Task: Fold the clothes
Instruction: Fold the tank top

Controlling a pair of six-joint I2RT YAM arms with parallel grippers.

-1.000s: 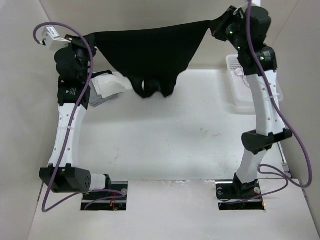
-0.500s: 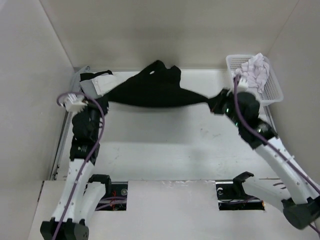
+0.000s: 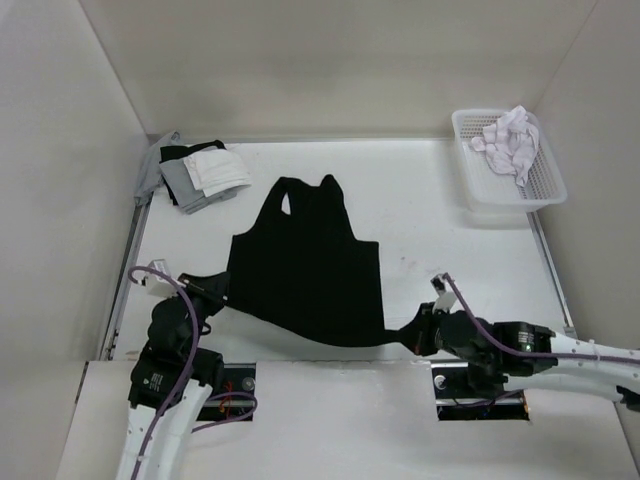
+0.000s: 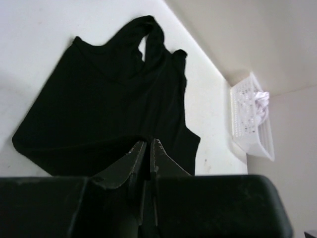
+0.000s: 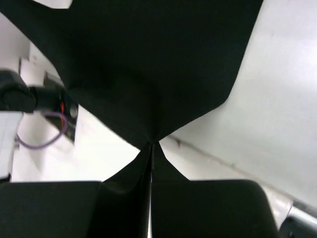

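Note:
The clothes [image 3: 305, 265], a plain black sleeveless top, lie partly on the white table with the straps toward the far wall and the hem held up toward the near edge. My left gripper [image 3: 212, 294] is shut on the hem's left corner, and the left wrist view shows the clothes [image 4: 106, 106] stretching away from the pinched jaws of the left gripper [image 4: 148, 144]. My right gripper [image 3: 408, 336] is shut on the hem's right corner near the table's front edge. In the right wrist view the clothes [image 5: 148, 64] fan out from the closed tips of the right gripper [image 5: 152, 145].
A folded pile of grey, white and black garments [image 3: 195, 172] lies at the back left corner. A white plastic basket [image 3: 540, 190] at the back right holds a crumpled white cloth [image 3: 510, 138]. Beige walls enclose the table on three sides.
Both arms swung down and back toward the near edge, pulling the clothes from hanging stretched in the air to lying partly on the table, with the hem still held up. Both grips held throughout.

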